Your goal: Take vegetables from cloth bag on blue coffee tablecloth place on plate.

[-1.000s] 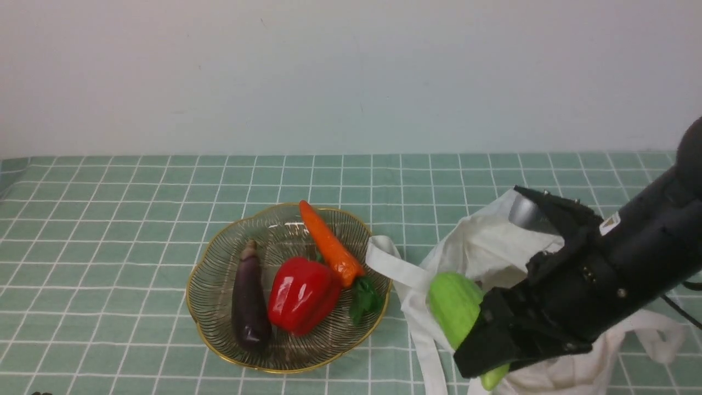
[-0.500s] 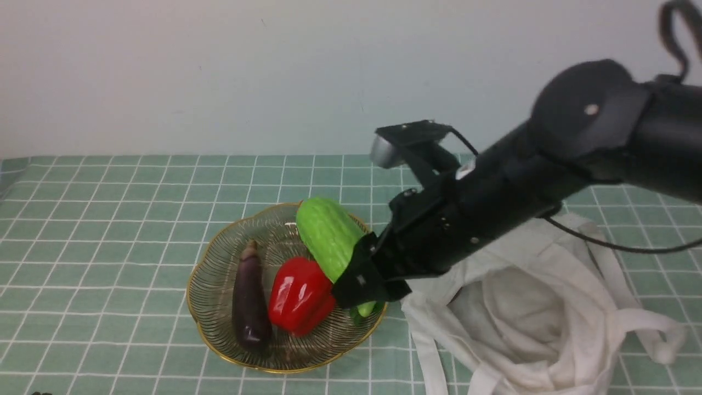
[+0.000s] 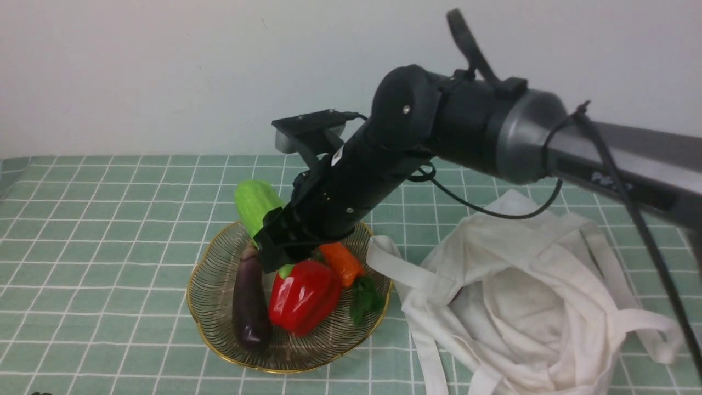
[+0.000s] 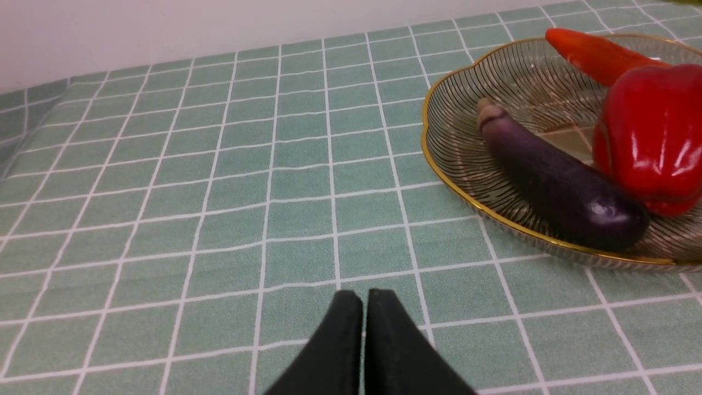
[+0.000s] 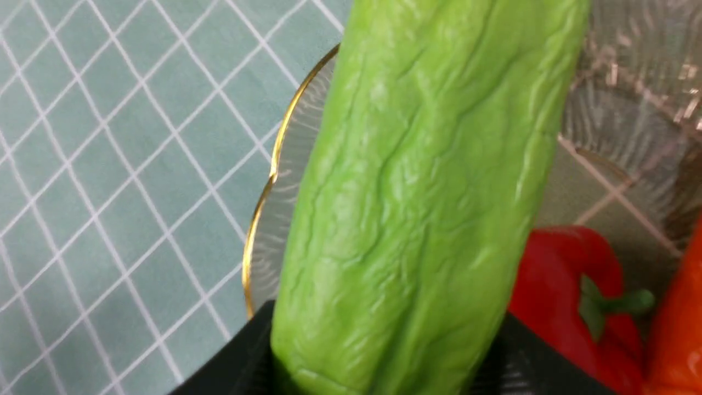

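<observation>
Front view: my right gripper clamps the green gourd above the plate, near its far-left rim. The gourd's long axis is tilted, with the free end up and toward the far left. I judge it best lowered between eggplant and bell pepper before release.

Left wrist view: my left gripper is closed and empty over the tablecloth.

Right wrist view: the green gourd crosses the plate's rim.
</observation>
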